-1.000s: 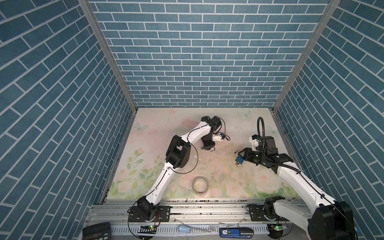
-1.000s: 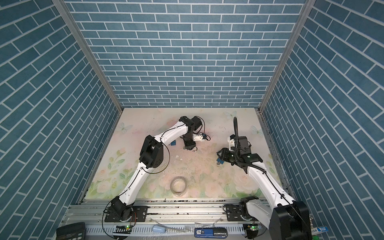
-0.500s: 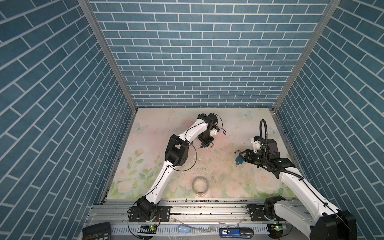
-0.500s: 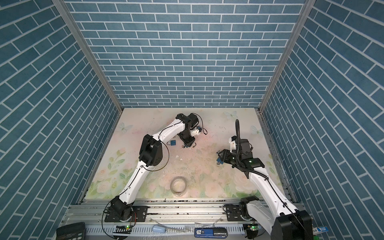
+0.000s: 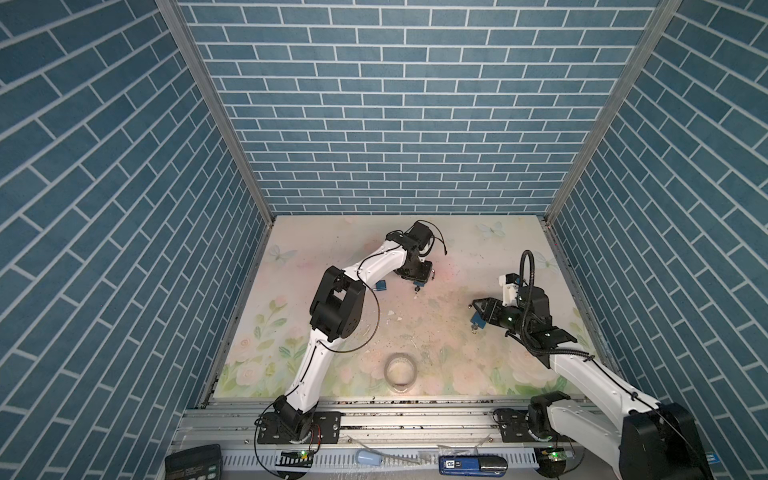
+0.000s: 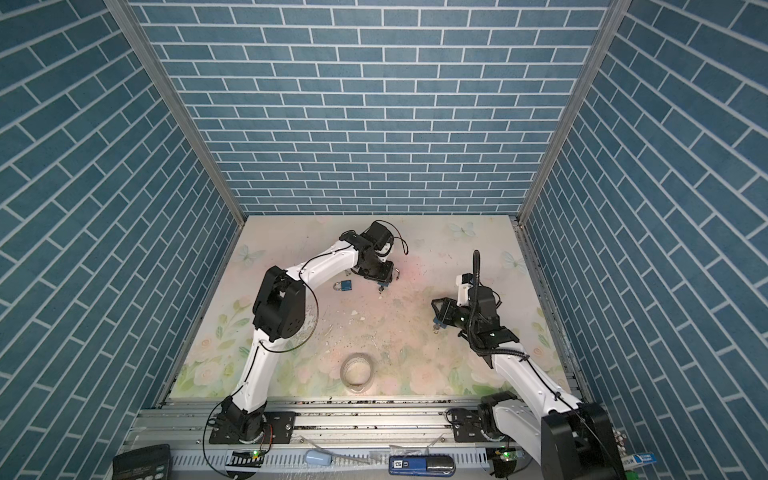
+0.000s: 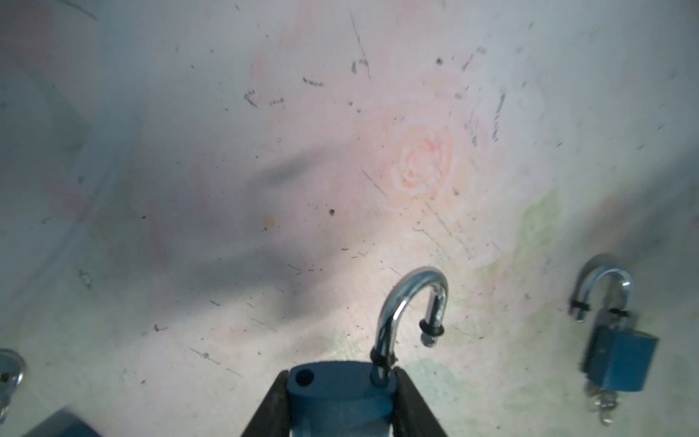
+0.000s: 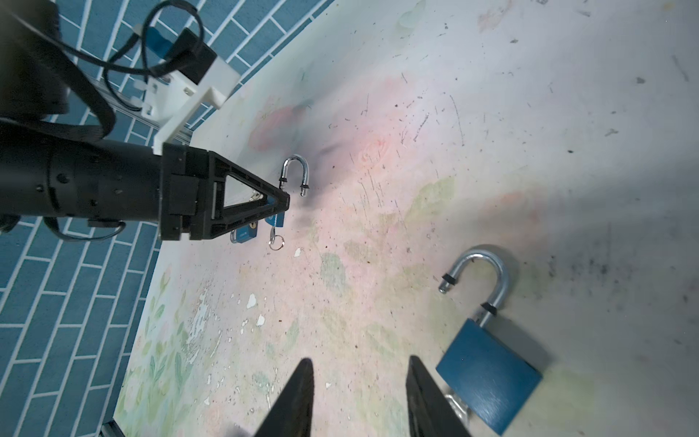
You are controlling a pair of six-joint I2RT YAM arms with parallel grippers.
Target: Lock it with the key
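My left gripper (image 7: 340,376) is shut on the body of a blue padlock (image 7: 340,406), with a finger on each side. Its steel shackle (image 7: 410,299) is swung open beside the empty shackle hole. In both top views this gripper (image 5: 419,279) hangs low over the far middle of the mat. A key on a ring (image 8: 275,238) dangles under the held padlock. My right gripper (image 8: 359,361) is open and empty just above the mat. A second blue padlock (image 8: 488,374) with an open shackle lies right beside one finger (image 8: 420,378), and a key shows at its base.
A third blue padlock (image 6: 344,285) lies on the floral mat (image 5: 457,257) left of my left gripper. A roll of tape (image 5: 400,370) stands near the front edge. Blue brick walls close in three sides. A metal rail (image 5: 415,419) runs along the front.
My left wrist has turned and drawn back slightly toward the far wall with the padlock in its grip. My right arm has shifted slightly.
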